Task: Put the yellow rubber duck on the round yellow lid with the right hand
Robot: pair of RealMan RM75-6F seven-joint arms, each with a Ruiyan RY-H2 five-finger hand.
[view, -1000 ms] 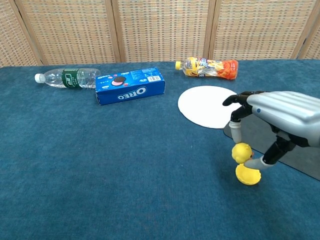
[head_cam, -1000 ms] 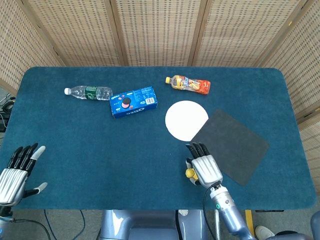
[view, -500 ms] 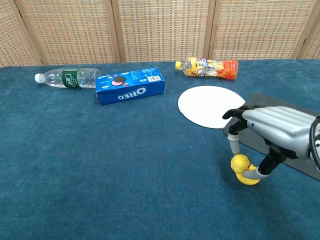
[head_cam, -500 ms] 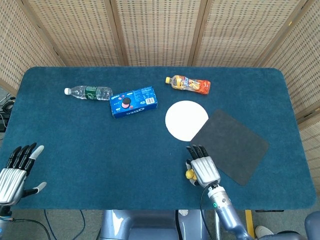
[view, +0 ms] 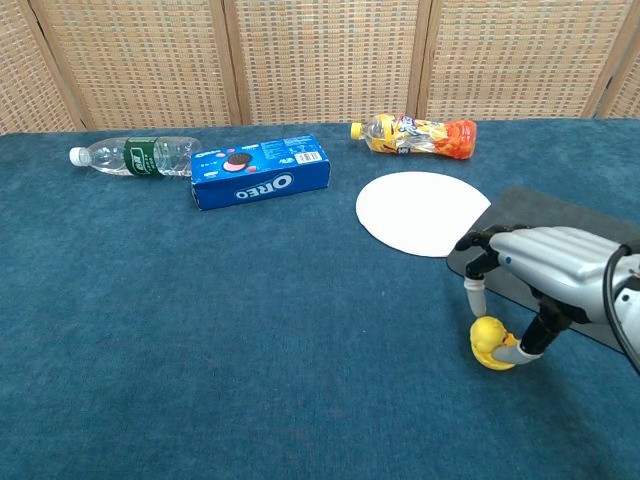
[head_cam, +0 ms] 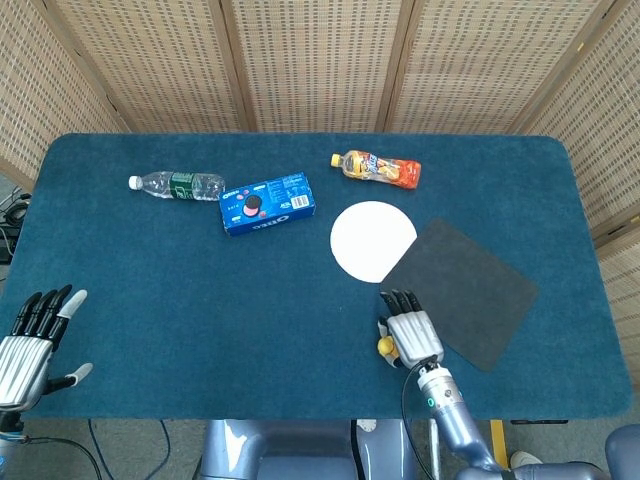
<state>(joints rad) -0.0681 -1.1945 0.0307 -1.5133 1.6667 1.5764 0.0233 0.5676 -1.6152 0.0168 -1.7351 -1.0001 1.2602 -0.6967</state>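
The yellow rubber duck (head_cam: 383, 346) (view: 490, 342) is held low over the round yellow lid on the blue table near the front edge, mostly hidden under my right hand (head_cam: 413, 335) in the head view. In the chest view my right hand (view: 550, 270) arches over it, thumb and a finger pinching its sides. The round pale disc (head_cam: 372, 241) (view: 420, 212) lies flat behind and a little to the left of the duck, apart from it. At the table's front left corner my left hand (head_cam: 35, 345) rests open, fingers spread, holding nothing.
A black mat (head_cam: 465, 290) (view: 560, 215) lies right of the pale disc, under part of my right hand. An orange drink bottle (head_cam: 378, 168) (view: 420, 134) lies behind the pale disc. A blue Oreo box (head_cam: 266, 203) (view: 262, 172) and a water bottle (head_cam: 178, 185) (view: 130, 156) lie at the back left.
My right hand has sunk lower and drawn slightly toward the front edge, still holding the duck, which now sits lower and more tucked under it. The left hand has barely moved.
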